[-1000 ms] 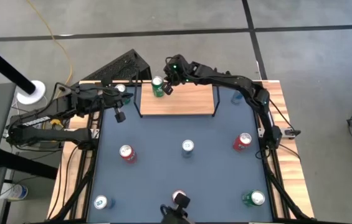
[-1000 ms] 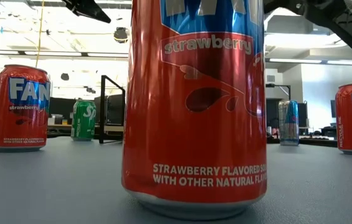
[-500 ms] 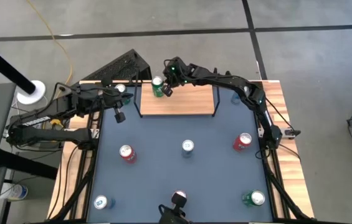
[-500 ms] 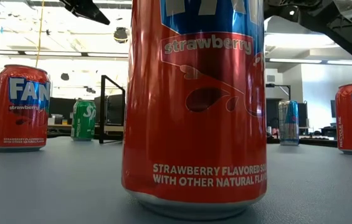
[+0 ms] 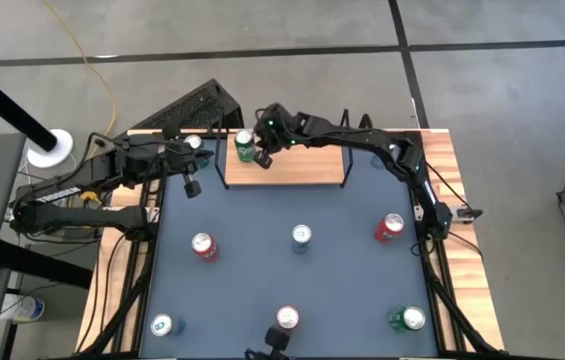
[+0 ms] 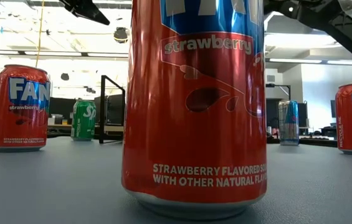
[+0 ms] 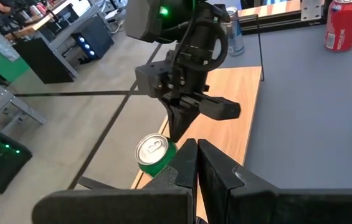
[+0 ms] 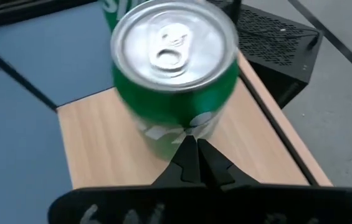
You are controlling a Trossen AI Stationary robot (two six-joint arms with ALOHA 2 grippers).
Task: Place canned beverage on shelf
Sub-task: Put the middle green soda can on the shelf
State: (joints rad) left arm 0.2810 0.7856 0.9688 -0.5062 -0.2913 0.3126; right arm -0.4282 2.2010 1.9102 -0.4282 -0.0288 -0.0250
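A dark grey table (image 5: 292, 280) with wood edges stands on a grey concrete floor. At its far side sits the shelf (image 5: 297, 160), a small light-wood board with thin black wire frames at its two ends.

A green can (image 5: 246, 146) stands at the left end of the shelf. It has a shiny silver top with a pull tab and white letters on its side. In the right wrist view the green can (image 8: 176, 81) stands upright on the wood, close to the corner.

The right gripper (image 5: 265, 155) is just beside the can, a bit above the board. Its two fingers are pressed together and hold nothing.

The left gripper (image 5: 192, 186) waits over the left side of the table, near the shelf. Its fingers are pressed together too, with nothing between them.

More cans stand on the table: a red can (image 5: 203, 245), a silver can (image 5: 301, 236), another red can (image 5: 390, 226), and a second green can (image 5: 409, 319) in the near right corner.
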